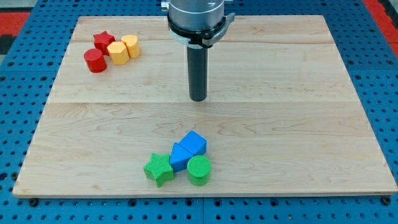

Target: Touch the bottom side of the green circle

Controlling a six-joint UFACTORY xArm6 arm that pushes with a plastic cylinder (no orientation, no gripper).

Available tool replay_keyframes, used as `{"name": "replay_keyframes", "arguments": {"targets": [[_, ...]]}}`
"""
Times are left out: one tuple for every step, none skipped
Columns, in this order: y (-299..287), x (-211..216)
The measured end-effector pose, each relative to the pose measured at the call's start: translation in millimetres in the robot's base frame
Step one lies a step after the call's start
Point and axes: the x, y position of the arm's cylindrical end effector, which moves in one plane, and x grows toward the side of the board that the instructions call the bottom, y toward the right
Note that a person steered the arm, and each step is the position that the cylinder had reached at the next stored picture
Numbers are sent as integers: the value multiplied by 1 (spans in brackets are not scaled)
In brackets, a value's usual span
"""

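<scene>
At the view's upper left, four small blocks huddle together on the pale wooden desk (298, 124): a red cylinder (95, 61) sits lowest and furthest left, a red star (104, 42) lies just above and to its right, a yellow hexagon-like block (117, 53) presses in beside the star, and a second yellow block (130, 46), rounded and of a shape I cannot make out surely, touches that one on its right. Well apart from them, near the view's bottom centre, a second cluster lies close to the front edge of the desk. Its leftmost piece is a green star (159, 168); touching it on the right is a blue block (179, 156) with a slanted, wedge-like top, and just above and right of that stands a blue cube (193, 144), the two blues pressed together. The green circle (199, 170), a short ribbed cylinder, rests at the right end of this cluster, touching the lower blue block and sitting just below the blue cube. Above this group, roughly at the middle of the desk, the dark rod comes straight down from the arm's grey mount (196, 15) at the view's top; my tip (198, 99) stands on bare wood, well apart from both clusters and directly above the green circle in the view. The arm carries no jaws, only this rod, and it has hold of nothing. Blue perforated board (18, 124) surrounds the desk on all sides.
</scene>
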Motion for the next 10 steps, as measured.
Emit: {"name": "replay_keyframes", "arguments": {"targets": [[0, 7], [11, 8], [76, 33], [142, 94], [144, 139], [162, 185], [159, 187], [137, 186], [85, 187], [29, 187]]}}
